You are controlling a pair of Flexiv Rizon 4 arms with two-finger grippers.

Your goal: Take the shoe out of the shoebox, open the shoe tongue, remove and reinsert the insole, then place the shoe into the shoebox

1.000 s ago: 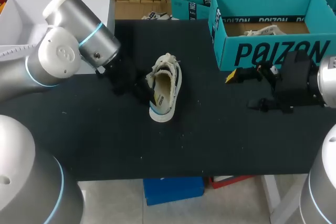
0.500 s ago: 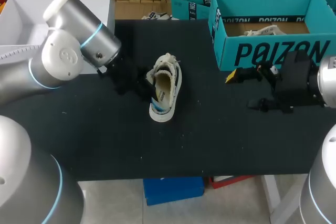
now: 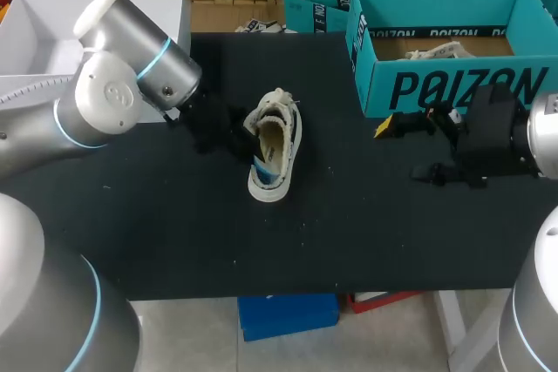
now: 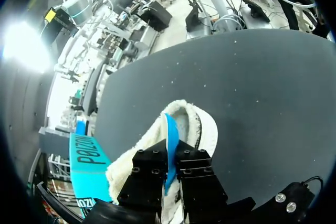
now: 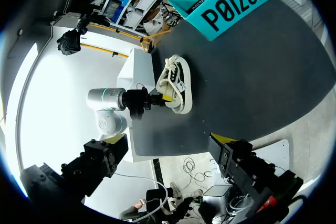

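White low-top sneaker point(image 3: 277, 141) with fleecy lining lies on the black tabletop point(image 3: 349, 233), outside the teal cardboard shoebox point(image 3: 453, 84) and well apart from it. Left gripper point(image 4: 170, 162) is clamped on the thin blue insole point(image 4: 169, 140), which stands edge-up out of the shoe opening. The left wrist view shows the pinch best. Right gripper point(image 5: 168, 158) has fingers spread wide and empty, just beside the box front.

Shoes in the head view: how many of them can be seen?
1 for certain: the white shoe stands on its sole near the middle of the table. A pale thing inside the teal shoebox may be a second shoe; I cannot tell.
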